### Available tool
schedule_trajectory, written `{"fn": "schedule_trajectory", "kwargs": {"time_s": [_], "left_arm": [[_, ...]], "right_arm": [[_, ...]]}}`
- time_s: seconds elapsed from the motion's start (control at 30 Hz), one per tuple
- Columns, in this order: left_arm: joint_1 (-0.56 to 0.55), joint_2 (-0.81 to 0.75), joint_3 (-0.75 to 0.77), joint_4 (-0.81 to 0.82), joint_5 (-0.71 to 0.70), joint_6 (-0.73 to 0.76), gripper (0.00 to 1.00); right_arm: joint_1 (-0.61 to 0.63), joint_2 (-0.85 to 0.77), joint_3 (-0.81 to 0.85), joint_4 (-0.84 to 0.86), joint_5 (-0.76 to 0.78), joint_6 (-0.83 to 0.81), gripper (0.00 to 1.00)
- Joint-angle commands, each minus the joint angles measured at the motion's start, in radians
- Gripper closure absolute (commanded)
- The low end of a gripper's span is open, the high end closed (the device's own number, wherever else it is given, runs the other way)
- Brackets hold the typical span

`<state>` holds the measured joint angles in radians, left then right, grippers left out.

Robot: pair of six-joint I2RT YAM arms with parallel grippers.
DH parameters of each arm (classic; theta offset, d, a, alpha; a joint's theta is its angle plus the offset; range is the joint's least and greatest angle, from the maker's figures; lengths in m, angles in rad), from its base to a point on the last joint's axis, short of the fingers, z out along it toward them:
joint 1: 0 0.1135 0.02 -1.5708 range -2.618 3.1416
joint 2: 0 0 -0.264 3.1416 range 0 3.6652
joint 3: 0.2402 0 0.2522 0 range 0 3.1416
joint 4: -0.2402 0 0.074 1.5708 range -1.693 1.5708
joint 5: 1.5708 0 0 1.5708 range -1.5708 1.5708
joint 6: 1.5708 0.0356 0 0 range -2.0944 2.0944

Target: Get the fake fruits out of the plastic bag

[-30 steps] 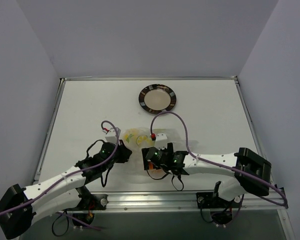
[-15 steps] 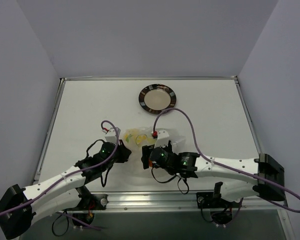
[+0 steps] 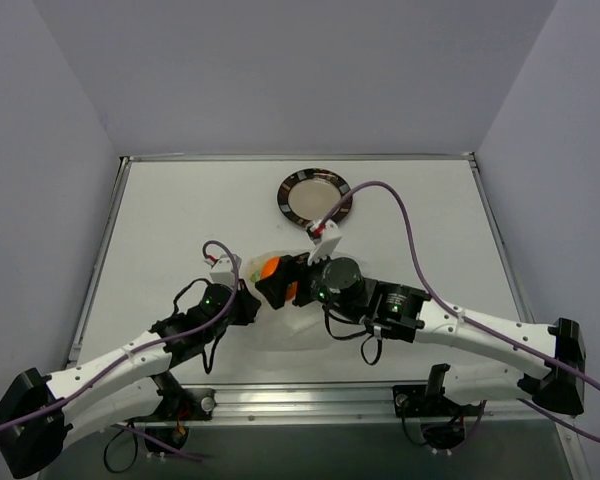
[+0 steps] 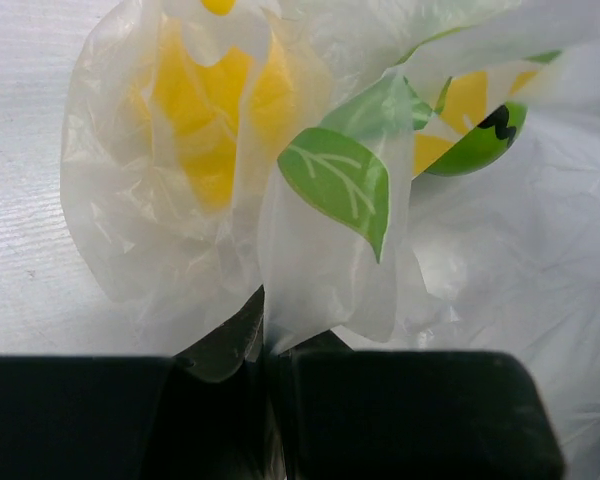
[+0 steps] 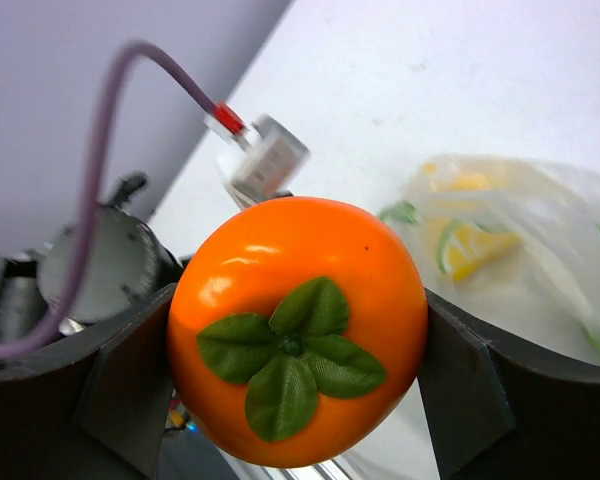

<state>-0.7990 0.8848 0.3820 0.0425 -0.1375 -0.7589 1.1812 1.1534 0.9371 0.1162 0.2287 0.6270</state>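
Observation:
My right gripper (image 5: 298, 382) is shut on the round orange fruit (image 5: 290, 270), green leaf cap facing the camera, and holds it above the table. In the top view the orange fruit (image 3: 269, 268) sits in the right gripper (image 3: 277, 283) just over the crinkly plastic bag (image 3: 290, 320). My left gripper (image 4: 266, 345) is shut on a fold of the bag (image 4: 320, 260). The green fruit (image 4: 477, 145) shows through the plastic at the right. A yellow shape (image 4: 205, 110) shows inside the bag; I cannot tell if it is the yellow fruit or a print.
A round dark-rimmed plate (image 3: 315, 197) stands at the back centre of the table. The left arm's wrist and purple cable (image 5: 263, 160) are close behind the held fruit. The bag (image 5: 525, 255) lies to the right in the right wrist view.
The right gripper has come up and to the left out of the bag with the orange fruit in it. The left gripper has stayed shut on the bag.

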Motion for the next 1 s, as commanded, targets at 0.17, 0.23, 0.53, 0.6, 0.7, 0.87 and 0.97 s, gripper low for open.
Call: {"fn": "schedule_trajectory", "kwargs": {"time_s": [0.17, 0.23, 0.53, 0.6, 0.7, 0.87, 0.97], "left_arm": [[-0.003, -0.072, 0.060, 0.003, -0.045, 0.020, 0.98], [-0.005, -0.035, 0.064, 0.040, -0.036, 0.026, 0.98], [-0.078, 0.083, -0.020, 0.148, -0.028, -0.048, 0.98], [-0.085, 0.086, -0.031, 0.157, -0.039, -0.054, 0.98], [-0.086, 0.088, -0.035, 0.160, -0.046, -0.048, 0.98], [-0.086, 0.068, -0.031, 0.132, -0.062, -0.022, 0.98], [-0.088, 0.039, -0.032, 0.105, -0.082, -0.010, 0.98]], "right_arm": [[-0.031, 0.048, 0.129, 0.152, -0.209, -0.084, 0.41], [-0.041, 0.051, 0.161, 0.148, -0.145, -0.092, 0.41], [-0.408, 0.287, 0.316, 0.115, 0.007, -0.186, 0.44], [-0.481, 0.399, 0.331, 0.144, 0.035, -0.208, 0.44], [-0.541, 0.524, 0.325, 0.277, 0.011, -0.285, 0.44], [-0.584, 0.725, 0.443, 0.272, 0.058, -0.384, 0.45], [-0.586, 0.804, 0.480, 0.289, 0.089, -0.426, 0.44]]}}
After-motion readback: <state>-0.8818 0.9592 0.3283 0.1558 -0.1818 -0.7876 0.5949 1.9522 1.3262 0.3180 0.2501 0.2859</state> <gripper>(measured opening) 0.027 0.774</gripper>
